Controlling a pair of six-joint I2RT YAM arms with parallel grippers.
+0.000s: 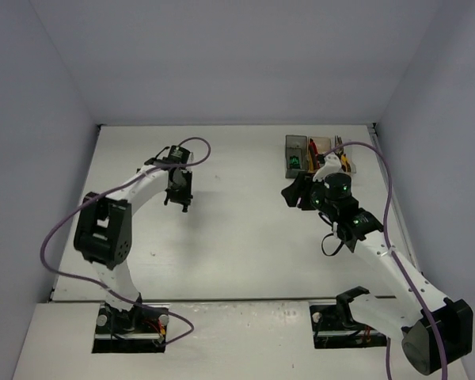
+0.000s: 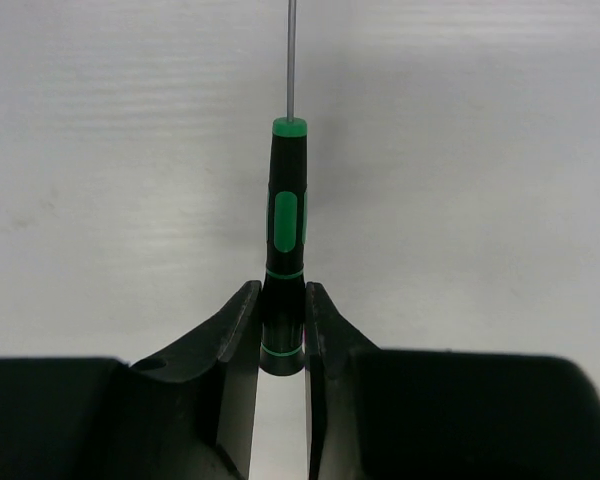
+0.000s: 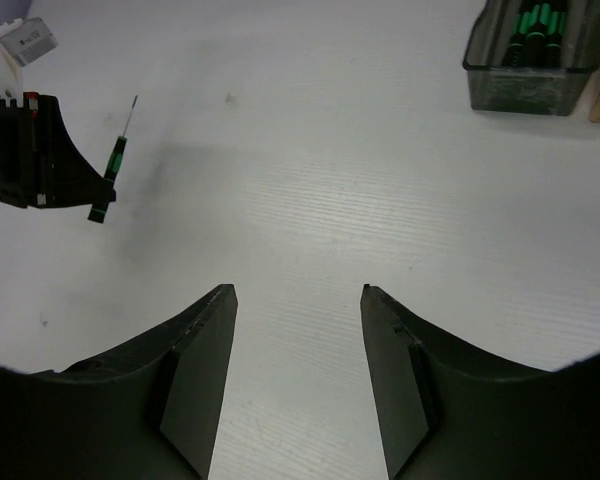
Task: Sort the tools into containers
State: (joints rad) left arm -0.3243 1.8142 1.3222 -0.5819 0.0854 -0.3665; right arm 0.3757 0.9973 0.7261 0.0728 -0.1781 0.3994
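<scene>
Well out on the bare left half of the table (image 1: pixel 245 237), the left gripper (image 2: pixel 282 295) was clamped tight on the butt end of a black-green screwdriver (image 2: pixel 285 225). Its two fingers (image 2: pixel 242 330) pressed either side of the handle, and the thin metal shaft pointed straight away from the wrist. Whether the tip touched the table could not be told.

The right gripper (image 3: pixel 298 300) stood partly open over the right half with nothing between its jaws, only white table showing in the gap. It was turned toward the left gripper, which sat at the upper left of its view.

At the far right, near the corner where the back wall (image 1: pixel 237 63) met the right wall (image 1: pixel 451 119), the grey bin (image 3: pixel 530 85) held several green-banded screwdrivers. The amber bin (image 1: pixel 321 148) stood just beside it on its right. Both sat close to the table's far edge.

Between the two grippers lay a broad, unbroken stretch of table. The held screwdriver was well apart from the bins, from the left wall (image 1: pixel 32 142) and from the near edge by the arm bases.
</scene>
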